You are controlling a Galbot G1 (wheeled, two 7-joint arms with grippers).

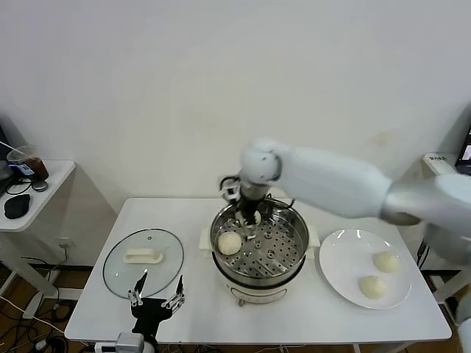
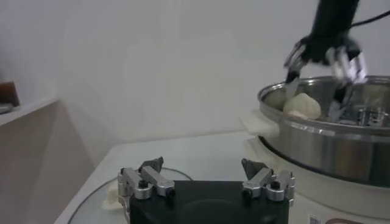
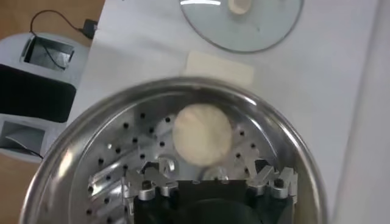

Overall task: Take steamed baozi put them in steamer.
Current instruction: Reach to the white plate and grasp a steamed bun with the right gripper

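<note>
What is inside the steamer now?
Two steamed baozi lie on the perforated floor of the steamer. The open right gripper hangs above it and covers part of the floor.

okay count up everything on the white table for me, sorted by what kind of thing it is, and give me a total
Steamed baozi: 4, two in the steamer, two on the plate
Steamer: 1
White plate: 1
Glass lid: 1
Total: 7
</note>
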